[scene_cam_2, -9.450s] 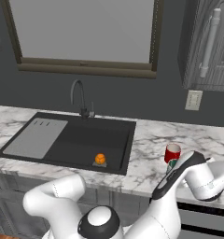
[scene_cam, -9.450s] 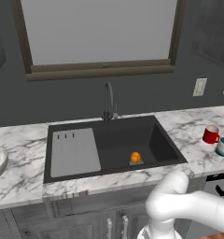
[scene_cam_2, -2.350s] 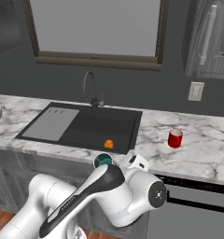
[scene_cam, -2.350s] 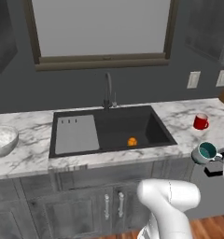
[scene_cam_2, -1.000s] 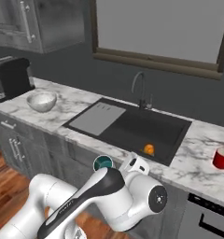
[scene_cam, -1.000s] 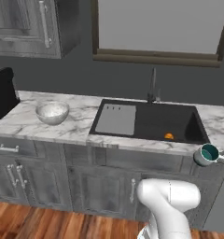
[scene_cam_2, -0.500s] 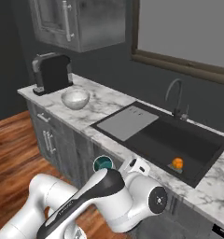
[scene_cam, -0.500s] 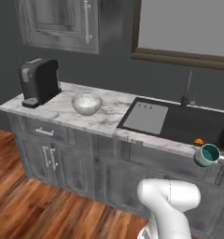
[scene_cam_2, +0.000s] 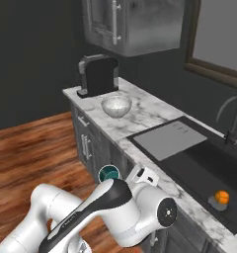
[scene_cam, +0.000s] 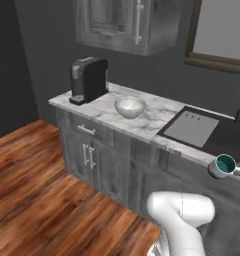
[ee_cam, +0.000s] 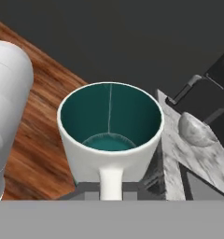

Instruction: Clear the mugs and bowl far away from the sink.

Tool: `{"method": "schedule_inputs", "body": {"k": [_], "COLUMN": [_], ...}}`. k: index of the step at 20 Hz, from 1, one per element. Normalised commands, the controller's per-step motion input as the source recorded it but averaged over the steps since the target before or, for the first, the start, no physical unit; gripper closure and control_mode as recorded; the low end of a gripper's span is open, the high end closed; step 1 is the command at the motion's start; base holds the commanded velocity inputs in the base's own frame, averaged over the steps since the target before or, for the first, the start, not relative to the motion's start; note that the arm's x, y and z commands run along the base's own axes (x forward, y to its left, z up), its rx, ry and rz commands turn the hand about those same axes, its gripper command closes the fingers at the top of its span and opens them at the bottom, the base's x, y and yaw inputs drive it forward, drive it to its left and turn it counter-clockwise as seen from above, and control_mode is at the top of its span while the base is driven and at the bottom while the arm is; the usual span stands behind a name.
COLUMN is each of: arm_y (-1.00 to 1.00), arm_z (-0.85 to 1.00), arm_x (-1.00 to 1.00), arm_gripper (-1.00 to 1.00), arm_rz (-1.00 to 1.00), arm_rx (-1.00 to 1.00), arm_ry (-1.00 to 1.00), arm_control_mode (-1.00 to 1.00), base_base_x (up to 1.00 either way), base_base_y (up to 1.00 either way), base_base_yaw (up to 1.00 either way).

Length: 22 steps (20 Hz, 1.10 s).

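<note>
My gripper [ee_cam: 111,190] is shut on the handle of a pale grey mug [ee_cam: 110,135] with a teal inside, held upright in the air in front of the counter. That mug [scene_cam: 222,166] hangs at the right edge of the left base view and sits above my white arm as the mug [scene_cam_2: 109,173] in the right base view. The speckled bowl [scene_cam: 129,106] stands on the marble counter left of the sink [scene_cam: 227,139]. Seen from the right, the bowl [scene_cam_2: 116,105] lies beyond the sink [scene_cam_2: 209,170] and its grey drainboard [scene_cam_2: 162,140]. The bowl [ee_cam: 195,130] also appears to the mug's right.
A black coffee machine [scene_cam: 89,78] stands at the counter's left end, close to the bowl, under a grey wall cabinet [scene_cam: 127,22]. A small orange thing [scene_cam_2: 219,197] lies in the basin near its front edge. Wood floor [scene_cam: 37,185] spreads left of the cabinets.
The whole scene has shifted right in both base views: the base has turned to the left. The coffee machine and bowl are now nearer the middle of both views. The mug stays in my grip.
</note>
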Motion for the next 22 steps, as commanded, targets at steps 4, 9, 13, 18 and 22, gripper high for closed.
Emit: {"method": "schedule_inputs", "body": {"k": [4,9,13,18,22], "arm_y": [0.00,0.00,0.00,0.00,0.00], "arm_z": [0.00,0.00,0.00,0.00,0.00], "arm_x": [0.00,0.00,0.00,0.00,0.00], "arm_gripper": [1.00,1.00,1.00,1.00,1.00], "arm_rz": [0.00,0.00,0.00,0.00,0.00], "arm_rx": [0.00,0.00,0.00,0.00,0.00], "arm_ry": [0.00,0.00,0.00,0.00,0.00], "arm_control_mode": [1.00,1.00,1.00,1.00,1.00], "base_base_x": [0.00,0.00,0.00,0.00,0.00], "base_base_y": [0.00,0.00,0.00,0.00,0.00], "base_base_yaw": [0.45,0.45,0.45,0.44,0.43]}}
